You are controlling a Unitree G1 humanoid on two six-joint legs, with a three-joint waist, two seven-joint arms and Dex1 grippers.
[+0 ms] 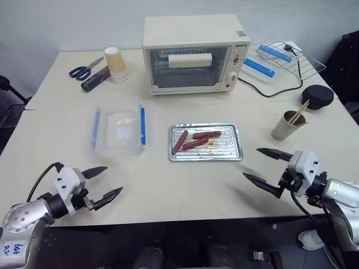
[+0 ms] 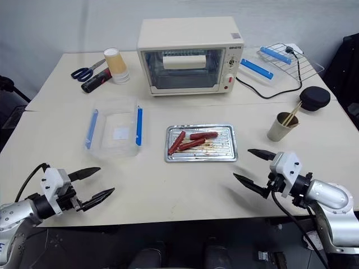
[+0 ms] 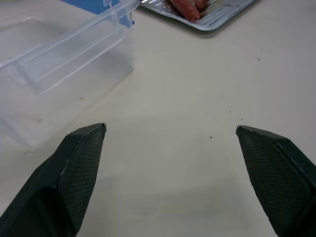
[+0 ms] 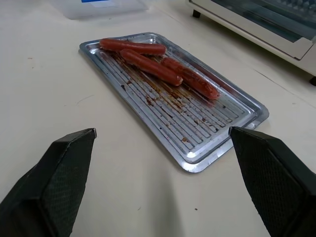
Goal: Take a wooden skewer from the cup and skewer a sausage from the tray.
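2 pincers are hovering spread wide and empty over the near edge of the table [image 1: 168, 196]: the left gripper [image 1: 105, 183] at about 8 o'clock from the tray [image 1: 233, 151], the right gripper [image 1: 262, 166] at about 4 o'clock from it. Outward from the right gripper, the cup [image 1: 283, 126] is standing nearby at roughly 1 o'clock, with a few wooden skewers leaning out of its mouth; the most visible wooden skewer [image 1: 302, 109] is jutting up past the rim. 3 sausages are lying in the left half of the tray, and the nearest sausage [image 1: 180, 141] is angled across the ridges. Judging by looks, the skewer is going to be very light, stiff but easily snapped, so pinching it on the exposed shaft above the rim seems best. The sausage is likely soft, greasy and prone to rolling, so piercing it endwise along its length looks safest.
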